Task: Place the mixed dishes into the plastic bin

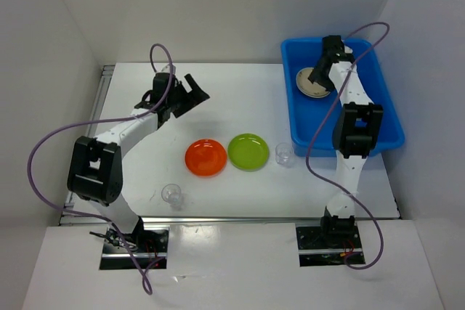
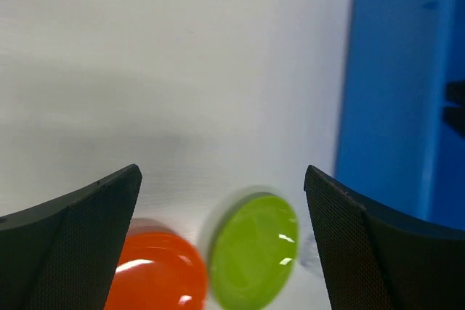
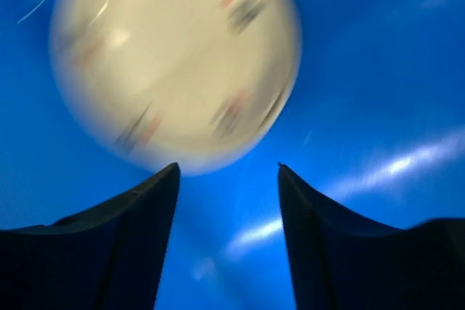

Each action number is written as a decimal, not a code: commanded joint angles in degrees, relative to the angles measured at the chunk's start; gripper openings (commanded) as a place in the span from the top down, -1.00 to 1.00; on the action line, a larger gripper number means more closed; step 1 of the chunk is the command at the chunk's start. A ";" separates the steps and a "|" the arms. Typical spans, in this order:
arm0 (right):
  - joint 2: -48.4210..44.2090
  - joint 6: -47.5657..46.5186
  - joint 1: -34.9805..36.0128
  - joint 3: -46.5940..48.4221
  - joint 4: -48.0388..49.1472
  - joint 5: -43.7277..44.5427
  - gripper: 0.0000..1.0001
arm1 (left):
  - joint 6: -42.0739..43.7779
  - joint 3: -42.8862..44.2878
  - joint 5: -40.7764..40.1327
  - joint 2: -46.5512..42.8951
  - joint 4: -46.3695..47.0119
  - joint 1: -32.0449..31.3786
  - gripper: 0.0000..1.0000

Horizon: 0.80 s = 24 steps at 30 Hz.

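Over the plastic bin (image 1: pixel 290 99), right gripper (image 3: pixel 229 168) spread, empty above the beige plate (image 3: pixel 174 63) (blurred); best lifted straight up, clear of the rim. Left gripper (image 2: pixel 221 170) likewise spread, empty.

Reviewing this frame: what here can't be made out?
- Beige plate: marks smeared by motion blur in the right wrist view; the right gripper overlaps it in the top view.
- Orange plate: cut by the bottom edge, left wrist view.
- Blue bin floor: partly hidden by the right arm, top view.
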 commanded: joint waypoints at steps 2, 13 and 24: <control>-24.22 -2.69 10.37 -10.47 5.20 -2.43 -0.27 | 9.83 2.36 -0.84 3.94 -8.74 3.53 -1.00; -47.36 -5.07 31.12 -41.25 5.72 -13.68 -0.34 | 13.28 -6.69 2.66 2.44 -12.89 4.06 -0.28; -50.97 -4.55 35.01 -47.77 4.14 -11.67 -0.34 | 23.03 -7.03 7.70 3.15 -23.61 4.06 -0.27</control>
